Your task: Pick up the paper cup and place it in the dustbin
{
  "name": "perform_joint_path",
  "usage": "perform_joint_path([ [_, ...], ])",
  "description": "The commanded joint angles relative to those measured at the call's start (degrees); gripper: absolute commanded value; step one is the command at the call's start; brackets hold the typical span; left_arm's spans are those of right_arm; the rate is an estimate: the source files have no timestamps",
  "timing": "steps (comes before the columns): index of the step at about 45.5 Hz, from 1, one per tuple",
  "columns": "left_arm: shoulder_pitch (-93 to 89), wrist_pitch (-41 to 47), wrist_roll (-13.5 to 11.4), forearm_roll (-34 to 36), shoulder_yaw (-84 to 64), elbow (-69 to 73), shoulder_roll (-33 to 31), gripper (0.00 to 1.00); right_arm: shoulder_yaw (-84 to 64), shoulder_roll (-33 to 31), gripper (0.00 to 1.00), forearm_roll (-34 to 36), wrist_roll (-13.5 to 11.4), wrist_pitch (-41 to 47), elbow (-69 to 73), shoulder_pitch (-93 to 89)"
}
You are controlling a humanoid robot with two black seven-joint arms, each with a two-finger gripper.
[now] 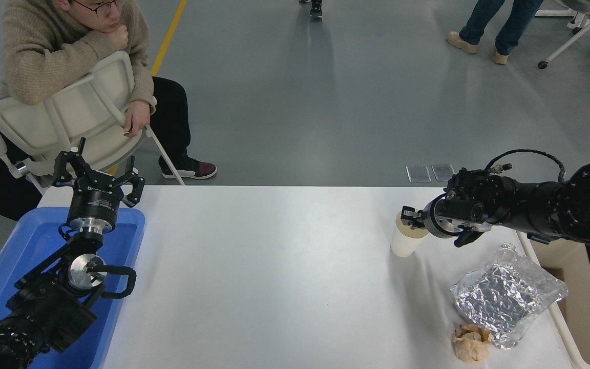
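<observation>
The white paper cup (pixel 404 245) stands upright on the table, right of centre. My right gripper (pixel 411 218) reaches in from the right edge and sits at the cup's rim, its tip over the mouth and hiding most of the cream inside. Its jaws are nearly closed. The cream dustbin (pixel 589 307) stands off the table's right edge, partly cut by the picture and partly behind the right arm. My left gripper (pixel 98 173) is parked at the lower left, pointing up and open, with nothing in it.
A crinkled silver foil bag (pixel 507 294) and a crumpled tan paper ball (pixel 470 342) lie at the table's near right. A blue tray (pixel 28 246) sits under the left arm. A person sits on a white chair (pixel 64 123) at the far left.
</observation>
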Motion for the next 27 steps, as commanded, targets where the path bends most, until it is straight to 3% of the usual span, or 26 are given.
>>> perform_joint_path([
  [1, 0.0, 0.0, 0.0, 0.0, 0.0, 0.0, 0.0, 0.99, 0.0, -0.1, 0.0, 1.9, 0.1, 0.5, 0.8, 0.1],
  [16, 0.0, 0.0, 0.0, 0.0, 0.0, 0.1, 0.0, 0.99, -0.1, -1.5, 0.0, 2.0, 0.2, 4.5, 3.1, 3.0],
  [27, 0.0, 0.0, 0.0, 0.1, 0.0, 0.0, 0.0, 0.99, -2.1, -9.6, 0.0, 2.3, 0.3, 13.8, 16.7, 19.0],
])
